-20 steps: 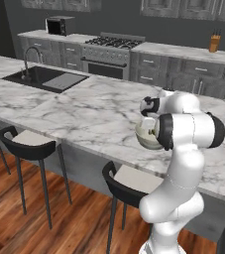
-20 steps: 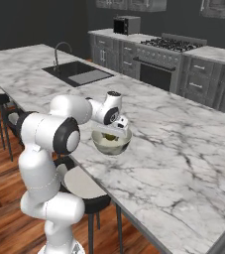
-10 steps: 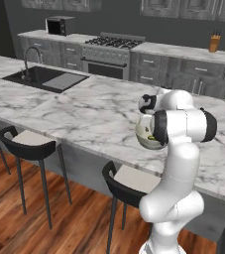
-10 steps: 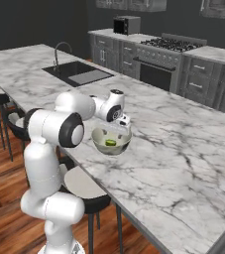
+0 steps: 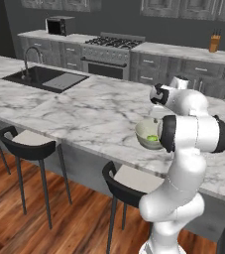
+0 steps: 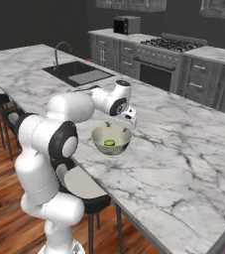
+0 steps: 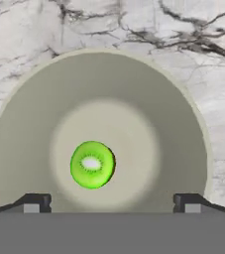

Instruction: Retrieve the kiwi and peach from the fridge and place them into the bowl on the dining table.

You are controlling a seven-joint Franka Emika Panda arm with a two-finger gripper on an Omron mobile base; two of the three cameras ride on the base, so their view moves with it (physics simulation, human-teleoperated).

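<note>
The pale greenish-white bowl point(image 6: 100, 133) point(image 5: 143, 132) point(image 7: 134, 89) stands near the front edge of the marble dining table point(image 6: 183, 149) point(image 5: 84, 109). The kiwi point(image 7: 92, 164) point(image 6: 109, 143) point(image 5: 153, 138) lies loose on the bowl's floor, its bright green cut face up. My gripper point(image 7: 112, 201) point(image 6: 120, 124) hangs straight over the bowl, open, with nothing between its fingertips point(image 7: 34, 201). The fingertips stand far apart, on either side of the kiwi and above it. The peach and the fridge are out of view.
Black stools point(image 5: 32, 144) point(image 5: 131, 181) stand along the table's near side. A sink point(image 5: 44, 78) is set into the table at the left. Behind are a stove point(image 5: 111, 42), a microwave point(image 5: 59, 25) and a knife block point(image 5: 213, 42) on grey counters.
The fingers have spread wider over the bowl. The kiwi lies free in the bowl. The arm has shifted only slightly.
</note>
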